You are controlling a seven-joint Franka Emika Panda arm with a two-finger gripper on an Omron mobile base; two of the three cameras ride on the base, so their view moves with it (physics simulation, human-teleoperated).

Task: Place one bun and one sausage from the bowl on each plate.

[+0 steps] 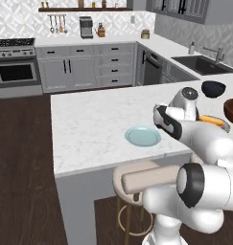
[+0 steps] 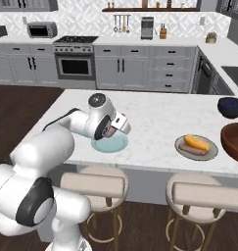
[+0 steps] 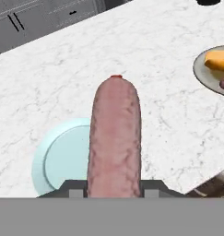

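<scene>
left base view: light blue plate (image 1: 143,136) near the desk's (image 1: 89,124) front edge. right base view: tool (image 2: 112,132) over that plate. hand view: tool clamped on sausage (image 3: 114,138); released off-centre, it may roll off the plate.

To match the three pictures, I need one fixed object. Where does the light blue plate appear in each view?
Left base view: the light blue plate lies near the counter's front edge, right of the picture's centre, just left of the arm.
Right base view: the plate is left of centre, partly hidden below the claw.
Hand view: the plate is at lower left, behind the held sausage.
Shared landmark: the grey plate with bun and sausage.
</scene>
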